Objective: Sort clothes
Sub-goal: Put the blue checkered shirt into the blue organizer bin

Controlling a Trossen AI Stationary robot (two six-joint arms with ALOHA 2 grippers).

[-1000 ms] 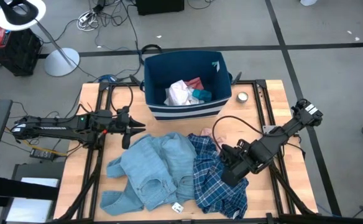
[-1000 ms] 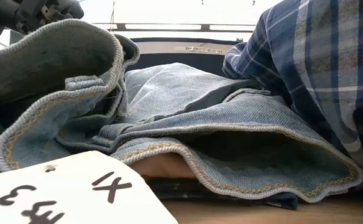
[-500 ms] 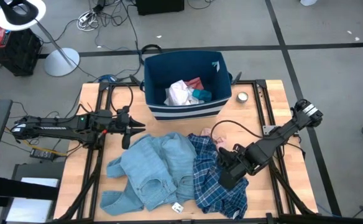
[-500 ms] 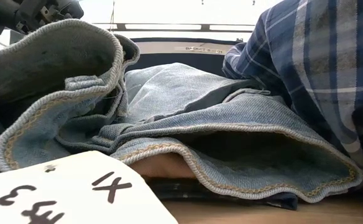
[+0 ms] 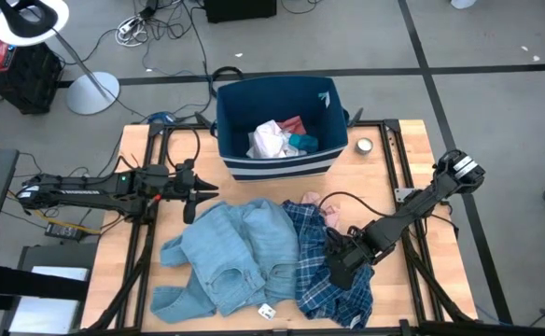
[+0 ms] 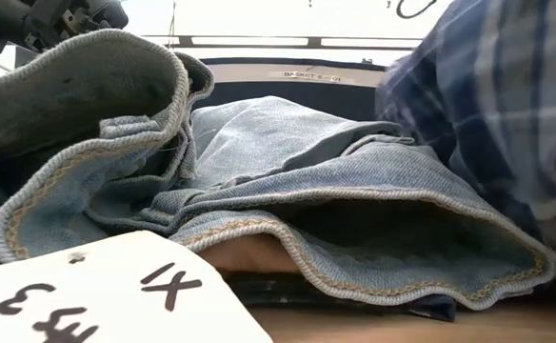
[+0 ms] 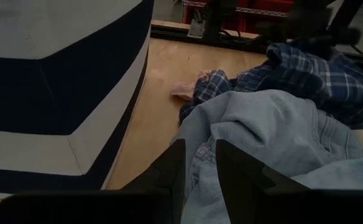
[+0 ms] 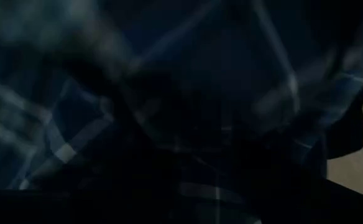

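Observation:
Light blue denim pieces (image 5: 235, 252) lie crumpled on the near middle of the table. A navy-white plaid shirt (image 5: 312, 285) lies against their right side, and a pink item (image 5: 333, 213) shows at its far edge. My right gripper (image 5: 341, 264) is down on the plaid shirt, pointing steeply down. Plaid cloth (image 8: 188, 93) fills its dark wrist view. My left gripper (image 7: 200, 168) hovers left of the denim (image 7: 275, 130), slightly open, with nothing between its fingers. White, salmon-red and teal clothes (image 5: 274, 140) lie in the navy bin (image 5: 230, 103). My right gripper comes at the plaid shirt's middle (image 5: 324, 280) from above, slanting slightly toward the table's left. The gripper's own body hides its fingertips in the high view and the wrist view is dark, so the kind of hold cannot be told. The shirt lies on the table.
The navy bin with white stripes (image 7: 76, 93) stands at the table's far middle. A small round silver object (image 5: 364, 146) sits right of it. A white paper tag (image 6: 97, 295) lies at the near edge by the denim. Bare wood (image 5: 398, 187) shows at the far right.
My right gripper has come down onto the plaid shirt, tipping more steeply downward and drifting a little toward the table's near edge. In the low view the shirt's plaid cloth has stirred. My left arm has kept still.

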